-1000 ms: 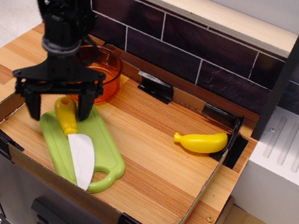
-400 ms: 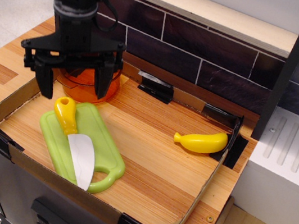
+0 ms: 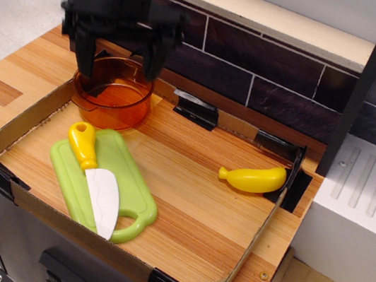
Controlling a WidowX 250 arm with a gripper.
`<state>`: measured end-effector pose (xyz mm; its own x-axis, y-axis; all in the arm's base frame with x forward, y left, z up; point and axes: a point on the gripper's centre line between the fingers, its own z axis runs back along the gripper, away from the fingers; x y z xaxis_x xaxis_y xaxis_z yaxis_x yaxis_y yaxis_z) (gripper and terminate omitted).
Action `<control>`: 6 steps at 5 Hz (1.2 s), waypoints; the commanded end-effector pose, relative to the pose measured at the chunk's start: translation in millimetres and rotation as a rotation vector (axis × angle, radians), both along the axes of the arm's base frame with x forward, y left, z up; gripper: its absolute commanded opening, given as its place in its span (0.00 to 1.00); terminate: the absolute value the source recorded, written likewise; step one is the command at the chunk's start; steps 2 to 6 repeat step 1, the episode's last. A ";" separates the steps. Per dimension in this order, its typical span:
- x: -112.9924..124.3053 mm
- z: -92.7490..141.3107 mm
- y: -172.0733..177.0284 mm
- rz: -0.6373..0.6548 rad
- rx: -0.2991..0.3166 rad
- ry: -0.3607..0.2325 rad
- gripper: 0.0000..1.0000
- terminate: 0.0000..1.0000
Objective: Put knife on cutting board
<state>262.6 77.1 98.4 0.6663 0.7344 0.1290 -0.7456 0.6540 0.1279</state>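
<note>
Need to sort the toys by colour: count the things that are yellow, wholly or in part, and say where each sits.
2. The knife, with its yellow handle, lies on the cutting board at front left. The yellow banana toy lies on the wooden surface at right. None seems hidden.

Knife (image 3: pixel 96 180): smooth plastic, white blade matt, yellow handle slightly glossy. Cutting board (image 3: pixel 127 185): light-green plastic, smooth, soft sheen. Pot (image 3: pixel 113 92) near the table's back left corner: transparent orange plastic, glossy. Banana toy (image 3: pixel 254 178): yellow plastic, shiny highlights. Table (image 3: pixel 199 207): striped wood, smooth satin finish. Low wall (image 3: pixel 244 261) round it: brown cardboard, matt, black tape at corners. Pincer (image 3: pixel 120 48): black, matt.
</note>
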 end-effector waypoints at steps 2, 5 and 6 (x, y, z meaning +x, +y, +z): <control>5.3 13.7 4.8 0.008 0.013 -0.039 1.00 1.00; 5.3 13.7 4.8 0.008 0.013 -0.039 1.00 1.00; 5.3 13.7 4.8 0.008 0.013 -0.039 1.00 1.00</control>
